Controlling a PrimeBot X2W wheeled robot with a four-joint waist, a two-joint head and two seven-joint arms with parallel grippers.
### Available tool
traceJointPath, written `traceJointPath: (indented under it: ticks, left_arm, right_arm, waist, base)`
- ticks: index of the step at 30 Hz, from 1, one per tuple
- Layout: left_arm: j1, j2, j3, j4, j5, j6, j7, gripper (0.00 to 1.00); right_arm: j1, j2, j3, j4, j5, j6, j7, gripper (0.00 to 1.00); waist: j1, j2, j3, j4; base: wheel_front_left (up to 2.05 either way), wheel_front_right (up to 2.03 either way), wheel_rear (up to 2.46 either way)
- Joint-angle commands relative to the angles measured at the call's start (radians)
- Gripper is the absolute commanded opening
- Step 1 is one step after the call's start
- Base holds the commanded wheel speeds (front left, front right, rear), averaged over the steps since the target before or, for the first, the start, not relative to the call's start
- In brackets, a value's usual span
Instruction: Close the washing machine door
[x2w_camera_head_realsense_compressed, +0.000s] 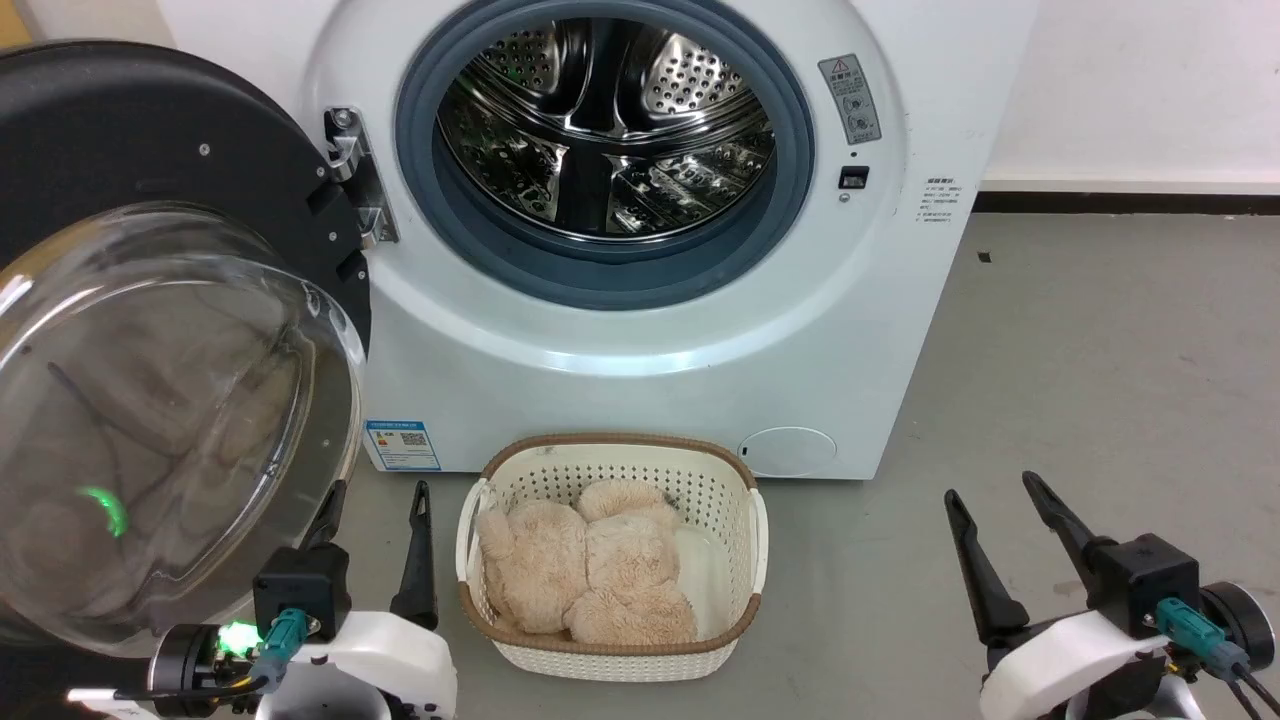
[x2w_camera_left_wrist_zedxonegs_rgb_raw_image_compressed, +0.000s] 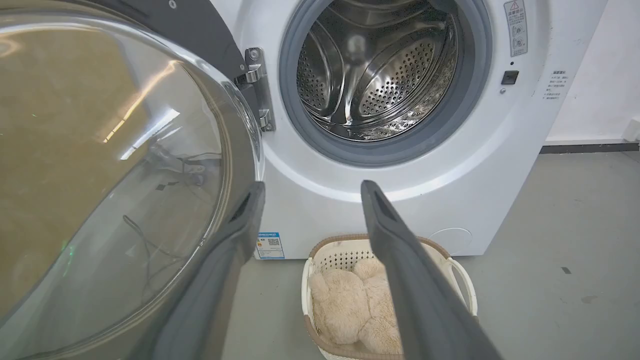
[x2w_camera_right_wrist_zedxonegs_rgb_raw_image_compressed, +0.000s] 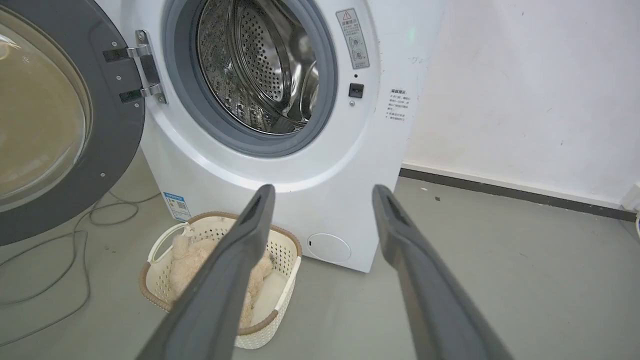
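Observation:
The white washing machine (x2w_camera_head_realsense_compressed: 620, 380) faces me with its steel drum (x2w_camera_head_realsense_compressed: 605, 120) exposed. Its door (x2w_camera_head_realsense_compressed: 150, 400), black-rimmed with a bulging clear glass bowl, is swung wide open to the left on a metal hinge (x2w_camera_head_realsense_compressed: 355, 175). My left gripper (x2w_camera_head_realsense_compressed: 385, 510) is open at the lower left, its left finger close beside the glass bowl (x2w_camera_left_wrist_zedxonegs_rgb_raw_image_compressed: 110, 175); whether it touches is unclear. My right gripper (x2w_camera_head_realsense_compressed: 995, 500) is open at the lower right, empty, well apart from the machine (x2w_camera_right_wrist_zedxonegs_rgb_raw_image_compressed: 280, 165) and the door (x2w_camera_right_wrist_zedxonegs_rgb_raw_image_compressed: 55, 130).
A white plastic basket (x2w_camera_head_realsense_compressed: 745, 530) with a beige plush toy (x2w_camera_head_realsense_compressed: 585, 575) stands on the grey floor just in front of the machine, between my grippers. Cables (x2w_camera_right_wrist_zedxonegs_rgb_raw_image_compressed: 60, 260) lie on the floor under the door. A white wall (x2w_camera_right_wrist_zedxonegs_rgb_raw_image_compressed: 525, 90) is to the right.

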Motion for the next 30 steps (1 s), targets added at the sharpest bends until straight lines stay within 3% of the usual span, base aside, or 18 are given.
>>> traceJointPath:
  ticks: [1,12,13,15,30]
  left_arm:
    - [-0.001,0.000,-0.003,0.002,0.000,0.010,-0.013,1.00]
    - [-0.007,0.003,-0.017,0.001,0.003,0.037,-0.036,1.00]
    - [-0.008,0.003,-0.018,-0.001,0.004,0.040,-0.038,0.75]
    - [-0.011,0.005,-0.022,-0.004,0.004,0.045,-0.042,0.00]
    - [-0.044,0.023,-0.038,-0.058,-0.001,0.085,-0.073,0.00]
  right_arm:
    - [0.000,0.000,-0.007,0.002,0.011,0.000,-0.011,1.00]
    - [-0.001,0.001,-0.026,0.002,0.041,0.000,-0.034,1.00]
    - [-0.001,0.001,-0.028,0.002,0.044,0.000,-0.036,1.00]
    - [-0.002,0.001,-0.032,0.002,0.048,0.000,-0.040,1.00]
    - [-0.008,0.002,-0.056,0.006,0.063,0.000,-0.072,1.00]
  waist:
    - [0.0000,0.0000,0.001,0.000]
    - [0.0000,0.0000,0.003,0.005]
    - [0.0000,0.0000,0.004,0.007]
    - [0.0000,0.0000,0.005,0.010]
    - [0.0000,0.0000,0.023,0.053]
  base:
    - [0.00,0.00,0.00]
    - [0.00,0.00,0.00]
    - [0.00,0.00,0.00]
    - [0.00,0.00,0.00]
    - [0.00,0.00,0.00]
